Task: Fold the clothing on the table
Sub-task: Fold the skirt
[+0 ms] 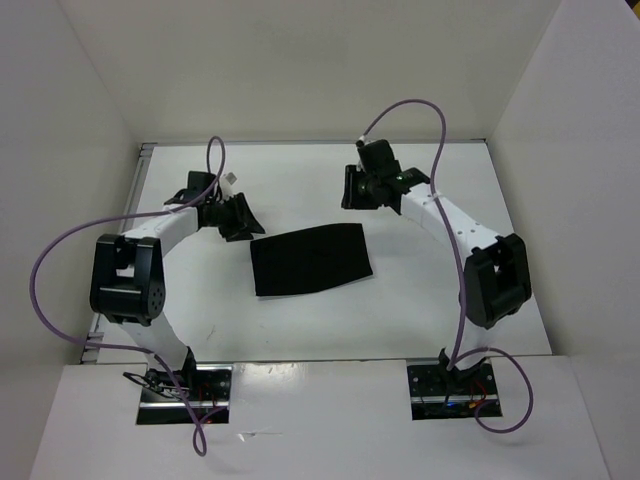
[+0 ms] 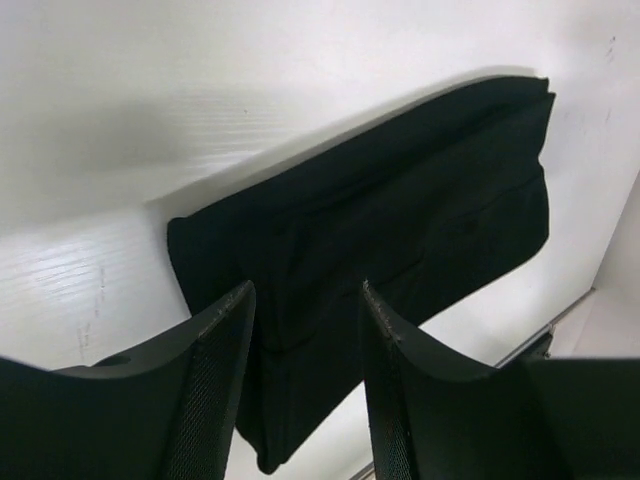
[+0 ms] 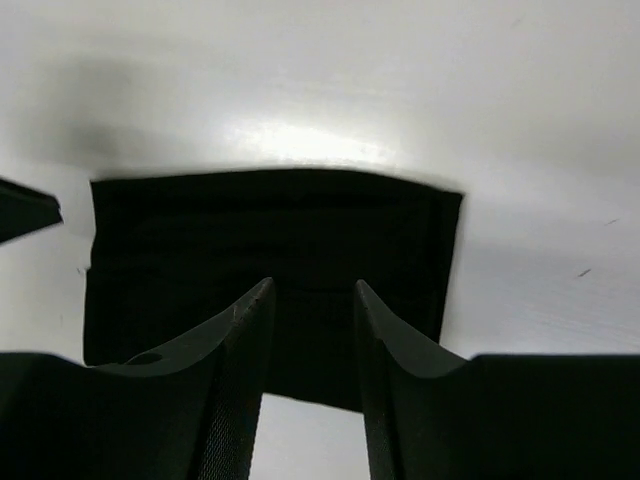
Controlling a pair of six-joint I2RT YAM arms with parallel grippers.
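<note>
The clothing (image 1: pixel 310 259) is a black folded rectangle lying flat in the middle of the white table (image 1: pixel 300 320). My left gripper (image 1: pixel 238 217) hovers just off its left far corner, jaws open and empty; its wrist view looks down on the clothing (image 2: pixel 400 200) between the fingers (image 2: pixel 225 340). My right gripper (image 1: pixel 357 188) hangs beyond the far right corner, open too, holding nothing. Beneath it the right wrist view shows the clothing (image 3: pixel 270 240) spread flat, with the gripper (image 3: pixel 311 290) raised above it.
White panels wall the table on the left, back and right. A thin metal edge strip (image 2: pixel 555 320) runs along the table's side. Purple cables (image 1: pixel 50 270) loop off both arms. The arm bases (image 1: pixel 185 390) sit at the near edge.
</note>
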